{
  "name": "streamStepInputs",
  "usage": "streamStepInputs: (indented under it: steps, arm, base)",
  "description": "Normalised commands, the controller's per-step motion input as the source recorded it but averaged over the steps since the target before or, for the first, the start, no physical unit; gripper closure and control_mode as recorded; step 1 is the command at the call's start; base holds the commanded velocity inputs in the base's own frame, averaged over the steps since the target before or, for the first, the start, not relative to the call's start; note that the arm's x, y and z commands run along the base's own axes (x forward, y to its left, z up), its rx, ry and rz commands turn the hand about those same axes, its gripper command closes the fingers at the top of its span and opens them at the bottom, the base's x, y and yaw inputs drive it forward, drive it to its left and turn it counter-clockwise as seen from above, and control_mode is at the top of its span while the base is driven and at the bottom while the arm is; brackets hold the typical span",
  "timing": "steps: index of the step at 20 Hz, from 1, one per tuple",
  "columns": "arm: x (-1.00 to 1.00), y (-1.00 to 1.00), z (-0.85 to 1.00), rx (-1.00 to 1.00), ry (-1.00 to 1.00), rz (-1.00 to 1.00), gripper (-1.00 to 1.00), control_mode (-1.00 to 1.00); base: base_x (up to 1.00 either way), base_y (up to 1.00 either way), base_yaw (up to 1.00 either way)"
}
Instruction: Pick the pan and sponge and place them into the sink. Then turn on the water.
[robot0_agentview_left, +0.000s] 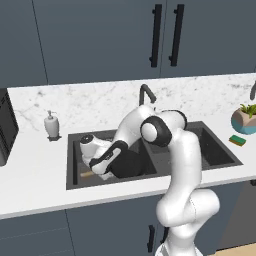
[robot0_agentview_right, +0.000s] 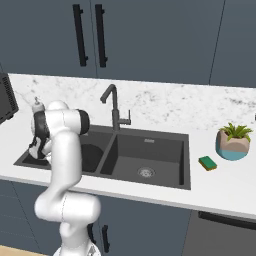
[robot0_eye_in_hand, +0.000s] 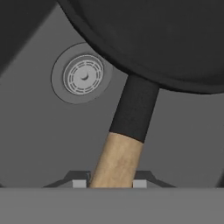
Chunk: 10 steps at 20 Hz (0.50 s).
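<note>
The black pan (robot0_agentview_left: 131, 164) lies in the left basin of the dark sink (robot0_agentview_left: 220, 165), its wooden handle (robot0_agentview_left: 86, 174) pointing left. In the hand view the pan (robot0_eye_in_hand: 166, 39) sits above the handle (robot0_eye_in_hand: 117, 159), and my gripper (robot0_eye_in_hand: 109, 183) has a fingertip hugging each side of the wood. In the left base view my gripper (robot0_agentview_left: 95, 171) reaches down into that basin. The green sponge (robot0_agentview_left: 237, 140) lies on the counter right of the sink, also seen as the sponge (robot0_agentview_right: 207, 162) beside the right basin. No water runs from the faucet (robot0_agentview_right: 114, 107).
A white soap dispenser (robot0_agentview_left: 52, 125) stands left of the sink. A potted plant (robot0_agentview_right: 233, 142) sits behind the sponge. A dark appliance (robot0_agentview_left: 5, 125) is at the far left. The left basin's round drain (robot0_eye_in_hand: 83, 75) lies beside the pan handle.
</note>
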Motion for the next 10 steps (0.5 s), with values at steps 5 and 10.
streamStepInputs:
  steps: [5,10]
  arm:
    - [0.27,0.32,-1.0,0.0,0.03,0.0,1.0,-1.0]
    - [0.22,0.32,-0.94,0.0,0.04,0.0,1.0,-1.0]
  base:
    - [0.0,0.0,0.0]
    - [0.0,0.0,0.0]
